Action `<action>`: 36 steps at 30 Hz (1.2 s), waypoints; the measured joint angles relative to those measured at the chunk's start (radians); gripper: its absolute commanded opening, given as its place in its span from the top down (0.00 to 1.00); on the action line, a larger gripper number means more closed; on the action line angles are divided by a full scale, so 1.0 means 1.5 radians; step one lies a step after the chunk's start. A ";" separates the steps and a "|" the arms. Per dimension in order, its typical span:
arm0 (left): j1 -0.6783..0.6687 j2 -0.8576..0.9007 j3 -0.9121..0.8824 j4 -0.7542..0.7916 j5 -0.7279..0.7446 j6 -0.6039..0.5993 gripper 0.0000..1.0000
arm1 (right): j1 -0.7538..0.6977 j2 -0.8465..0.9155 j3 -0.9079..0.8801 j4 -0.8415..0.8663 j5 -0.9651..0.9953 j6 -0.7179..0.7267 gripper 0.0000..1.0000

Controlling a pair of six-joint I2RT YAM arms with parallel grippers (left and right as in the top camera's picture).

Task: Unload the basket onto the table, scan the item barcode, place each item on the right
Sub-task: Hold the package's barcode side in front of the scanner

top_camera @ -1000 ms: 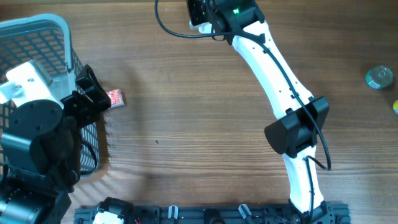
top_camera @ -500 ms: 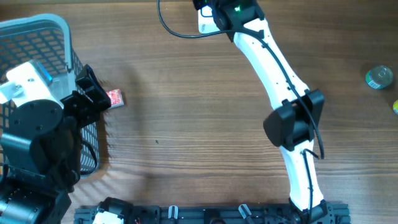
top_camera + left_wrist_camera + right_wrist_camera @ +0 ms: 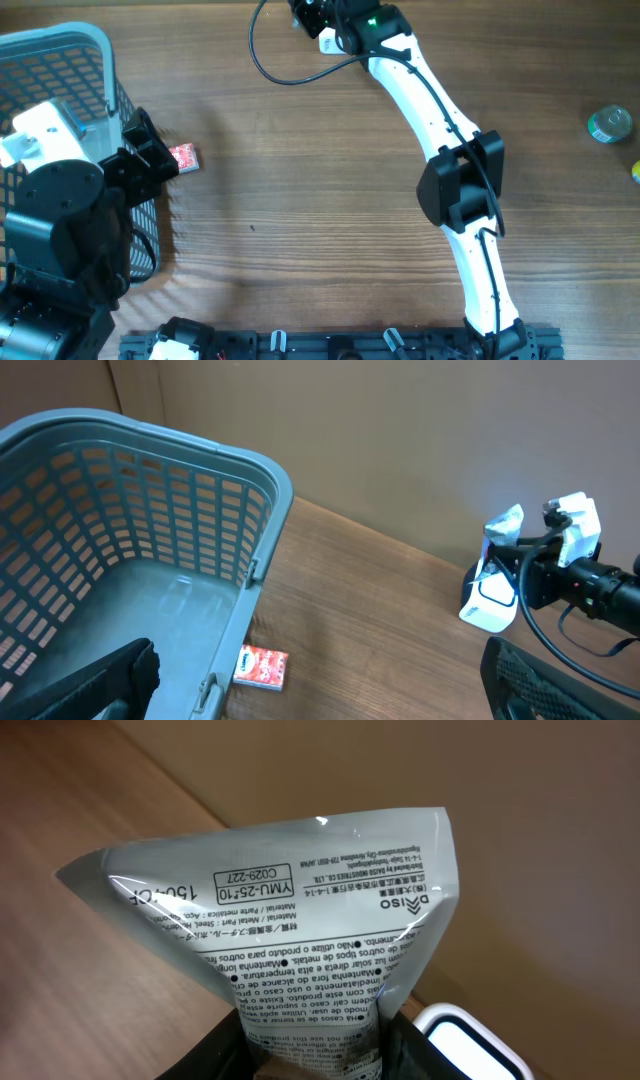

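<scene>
Right tool (image 3: 318,1045) clamps packet (image 3: 300,920) at desk far edge. Turn barcode face squarely toward scanner (image 3: 470,1045), hold steady. Left tool (image 3: 150,152) open, idle.

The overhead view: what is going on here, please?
The right tool is shut on a printed pouch, holding it at the far edge of the table beside a white device, probably the scanner. The left tool hangs open at the grey basket; a small red packet lies beside that basket.
</scene>
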 measured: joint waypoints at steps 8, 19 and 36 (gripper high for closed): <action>0.000 0.000 0.000 -0.004 -0.002 0.011 0.00 | -0.065 0.000 0.000 0.014 -0.219 -0.034 0.95; 0.000 0.000 0.000 -0.019 -0.002 0.018 0.00 | -0.169 0.014 0.000 0.111 -0.478 -0.026 0.95; 0.000 0.006 0.000 -0.056 -0.017 0.021 0.00 | -0.161 0.120 0.000 0.283 -0.621 -0.003 0.95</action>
